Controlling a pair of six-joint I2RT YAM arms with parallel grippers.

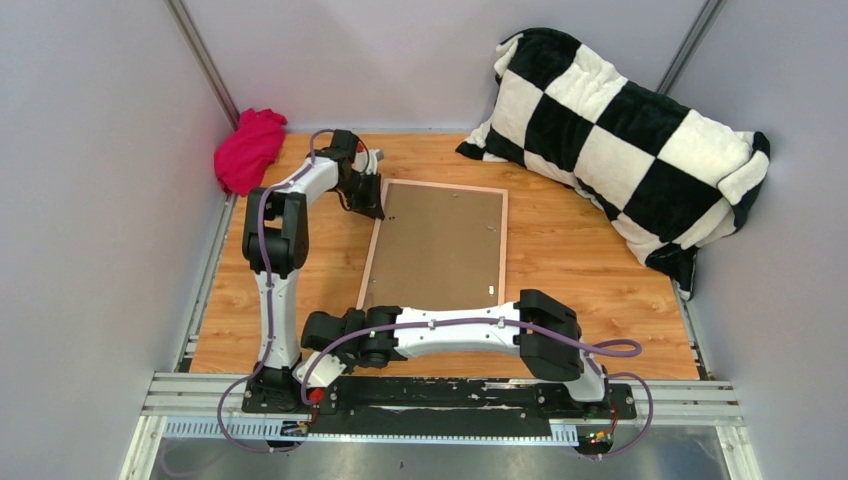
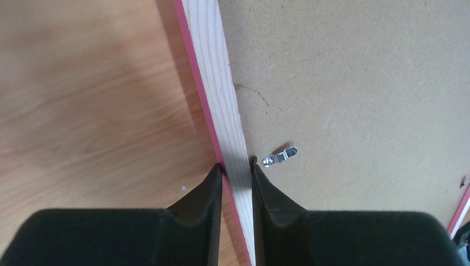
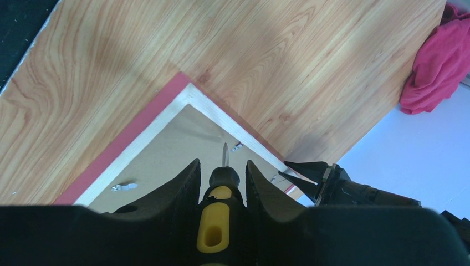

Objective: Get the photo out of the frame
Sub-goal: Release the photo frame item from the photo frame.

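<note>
The frame (image 1: 503, 245) lay face down on the desk (image 1: 580, 290), a little left of the middle and reaching toward the far edge, its thin pink border outermost and pale wood inside that. The brown backing board (image 1: 440, 245) sat within the frame and filled it; the photo was hidden from view. The left claw (image 2: 237, 166) pinched the frame's left rail near its far-left corner, with one finger on the pink outer side and the other on the inner side against the board. A small metal tab (image 2: 280, 156) lay on the board just beside that inner finger. The right claw (image 3: 221, 163) hung over the frame's near-left corner, pressed onto the yellow-and-black handle of a screwdriver (image 3: 220, 191) whose tip pointed out over the board. A magenta cloth (image 1: 250, 148) was bunched at the desk's far-left corner, and a black-and-white checked pillow (image 1: 620, 130) leaned across the far-right corner
</note>
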